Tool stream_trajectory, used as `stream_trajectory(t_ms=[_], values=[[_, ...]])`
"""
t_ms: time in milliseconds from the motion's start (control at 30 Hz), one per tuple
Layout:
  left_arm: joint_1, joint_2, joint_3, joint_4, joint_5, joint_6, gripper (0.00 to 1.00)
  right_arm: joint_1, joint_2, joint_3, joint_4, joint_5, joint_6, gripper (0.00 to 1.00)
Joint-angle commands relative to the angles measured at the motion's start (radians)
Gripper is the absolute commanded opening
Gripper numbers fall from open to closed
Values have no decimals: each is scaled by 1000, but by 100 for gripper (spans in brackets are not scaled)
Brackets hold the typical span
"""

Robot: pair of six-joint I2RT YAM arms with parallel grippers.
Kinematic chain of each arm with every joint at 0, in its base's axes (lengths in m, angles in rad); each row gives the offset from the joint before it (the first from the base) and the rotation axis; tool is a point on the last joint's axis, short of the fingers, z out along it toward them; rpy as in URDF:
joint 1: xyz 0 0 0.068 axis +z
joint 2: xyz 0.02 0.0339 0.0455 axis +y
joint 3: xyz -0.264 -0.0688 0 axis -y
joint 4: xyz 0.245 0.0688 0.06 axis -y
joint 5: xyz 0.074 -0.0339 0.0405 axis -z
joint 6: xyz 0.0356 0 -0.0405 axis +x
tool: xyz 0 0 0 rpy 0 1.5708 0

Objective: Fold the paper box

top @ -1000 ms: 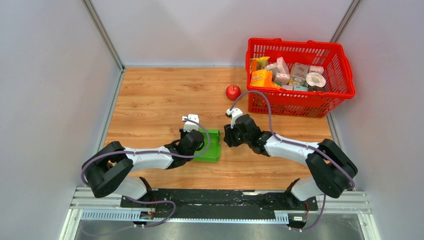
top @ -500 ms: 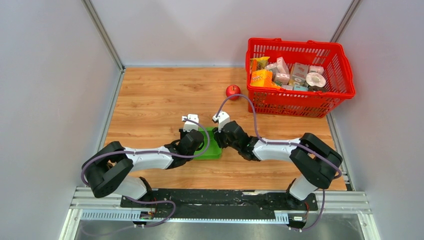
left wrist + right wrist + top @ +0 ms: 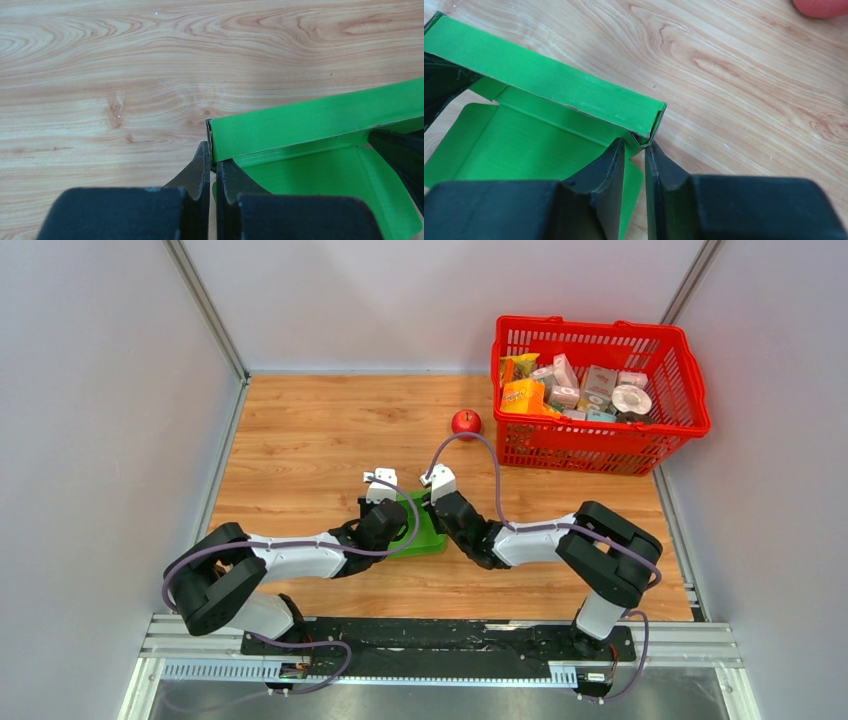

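The paper box [image 3: 428, 532] lies on the wooden tabletop [image 3: 310, 430] near its front edge, between the ends of the two arms. It is only partly folded. Its bright green base panel rests flat on the wood, and one long side wall stands raised along the edge.

The left fingers [image 3: 205, 162] are clenched almost together at one end of that raised wall. The cardboard's corner sits in the narrow slit between their tips, so they appear to be pinching it. In the left wrist view, the inner face of the box and a creased side flap spread out to the right of the fingers, and a dark part of the other arm shows at the far right edge.

The right fingers [image 3: 621, 157] are still closing on the opposite end of the same wall. The folded corner tab sits between their tips, and a thin gap below it shows wood and a green flap. The wall runs away from them toward the left arm's black tips at the upper left of the right wrist view.

A red apple [image 3: 466, 423] sits on the tabletop farther back, apart from the box. Just to its right stands a red plastic basket [image 3: 600, 452] holding small printed packages [image 3: 575, 388].
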Motion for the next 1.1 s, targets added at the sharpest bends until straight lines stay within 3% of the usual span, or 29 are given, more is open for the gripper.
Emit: stream_trajectory(t_ms=[0,100,200,400,467,500,567,733,833,1067], values=[[-5,-4,2,27,29,-3,0,8,34,30,153,92,13,19],[-4,-4,-1,21,15,-14,0,34,70,41,197,172,23,6],[-4,-3,3,21,26,-18,0,67,124,69,236,266,64,3],[-4,-4,3,21,34,-28,0,140,225,182,40,637,251,0],[-4,-1,0,21,32,-34,0,153,251,231,-73,725,384,0],[-4,0,-1,16,23,-38,0,151,259,278,-191,732,429,0],[-2,5,2,16,26,-49,0,149,262,287,-218,721,472,0],[-1,28,3,15,29,-58,0,148,224,192,-65,663,365,0],[11,39,9,8,54,-77,0,143,149,113,24,587,287,13],[30,49,14,-8,57,-84,0,108,-145,-61,-118,365,290,57]])
